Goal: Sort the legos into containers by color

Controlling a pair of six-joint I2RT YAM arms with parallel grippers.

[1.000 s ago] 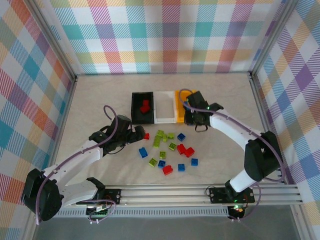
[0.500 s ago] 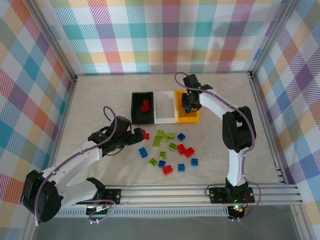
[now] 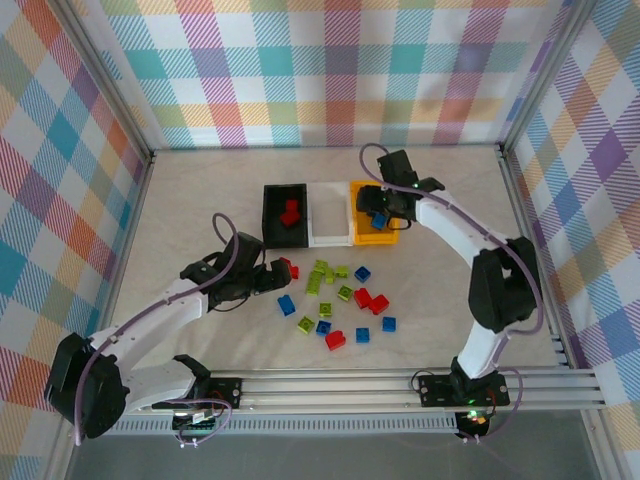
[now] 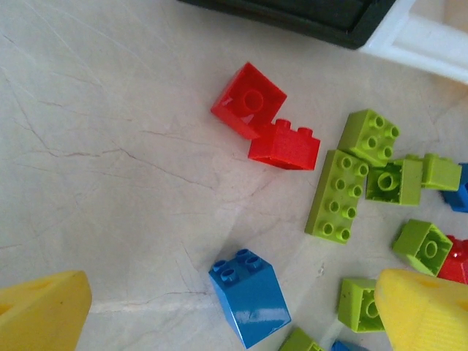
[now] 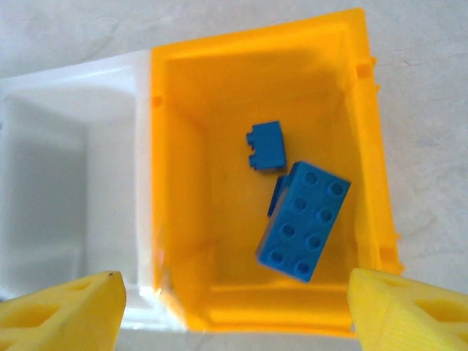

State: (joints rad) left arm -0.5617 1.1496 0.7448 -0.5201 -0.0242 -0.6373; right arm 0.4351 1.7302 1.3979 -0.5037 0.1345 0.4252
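Note:
Loose red, blue and lime green legos lie scattered mid-table in front of three bins: black holding red bricks, white and yellow-orange. My right gripper hovers open over the yellow-orange bin, where a long blue brick and a small blue one lie below the fingertips. My left gripper is open and low at the pile's left edge, with a blue sloped brick on the table between its fingertips, untouched.
Two red bricks and several green ones lie just beyond the left gripper, with the black bin's edge behind them. Checked walls and metal rails enclose the table. Bare tabletop stretches left of the left arm and right of the pile.
The right arm swung from the yellow-orange bin's near end to above its middle, and a blue brick now lies in the bin. The left gripper edged slightly nearer the pile.

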